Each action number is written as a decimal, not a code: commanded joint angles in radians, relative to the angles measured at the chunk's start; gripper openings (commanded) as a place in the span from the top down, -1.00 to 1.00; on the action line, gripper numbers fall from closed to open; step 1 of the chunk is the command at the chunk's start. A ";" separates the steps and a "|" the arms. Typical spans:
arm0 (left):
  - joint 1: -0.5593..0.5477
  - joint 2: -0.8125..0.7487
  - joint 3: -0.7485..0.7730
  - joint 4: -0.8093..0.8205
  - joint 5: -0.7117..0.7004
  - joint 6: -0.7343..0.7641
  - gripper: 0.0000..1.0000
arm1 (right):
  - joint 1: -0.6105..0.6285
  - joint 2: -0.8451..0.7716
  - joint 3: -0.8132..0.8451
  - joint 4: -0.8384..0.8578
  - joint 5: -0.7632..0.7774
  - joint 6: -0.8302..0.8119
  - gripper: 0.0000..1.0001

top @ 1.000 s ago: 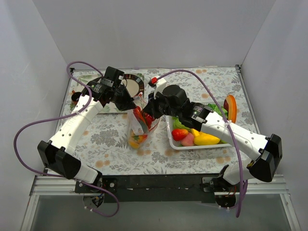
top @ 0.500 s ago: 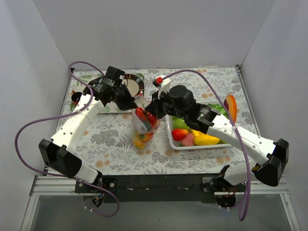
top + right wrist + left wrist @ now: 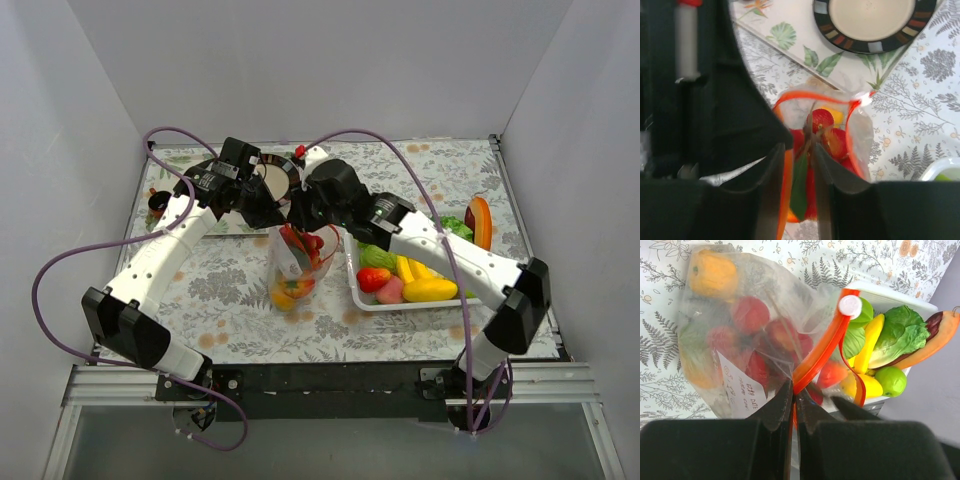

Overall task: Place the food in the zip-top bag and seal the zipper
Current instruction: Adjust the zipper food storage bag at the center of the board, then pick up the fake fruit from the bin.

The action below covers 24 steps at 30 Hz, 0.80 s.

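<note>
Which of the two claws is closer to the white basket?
Right. The right claw hangs over the mouth of the bag, which stands beside the basket. The left claw pinches the zipper at the bag's far edge.

Counter (image 3: 240, 325): fern/flower-print cover, walls on three sides. On it:
- dark-rimmed plate (image 3: 278, 178), far side, left of centre
- zip-top bag (image 3: 290, 275), upright mid-counter, bottom end on the surface
- white basket (image 3: 420, 303) of toy food (image 3: 430, 290), just right of the bag
- orange-and-purple toy slice (image 3: 481, 222), near right edge, sticking out of the basket
</note>
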 commanded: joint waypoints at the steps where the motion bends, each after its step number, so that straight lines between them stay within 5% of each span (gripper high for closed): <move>1: 0.005 -0.041 0.024 -0.003 0.001 0.011 1.00 | -0.020 0.096 0.162 -0.161 0.071 0.049 -0.05; 5: 0.005 -0.046 0.027 -0.008 -0.005 0.014 1.00 | -0.026 0.017 0.100 -0.109 0.104 0.060 -0.46; 13: 0.005 -0.052 0.026 -0.002 0.000 0.016 1.00 | -0.040 -0.150 0.084 -0.216 0.250 0.086 -0.48; 18: 0.005 -0.063 0.064 -0.003 0.018 0.045 1.00 | -0.078 -0.333 -0.114 -0.287 0.323 0.180 -0.49; 24: 0.005 -0.078 0.041 0.006 0.029 0.052 1.00 | -0.092 -0.501 -0.425 -0.310 0.239 0.377 -0.50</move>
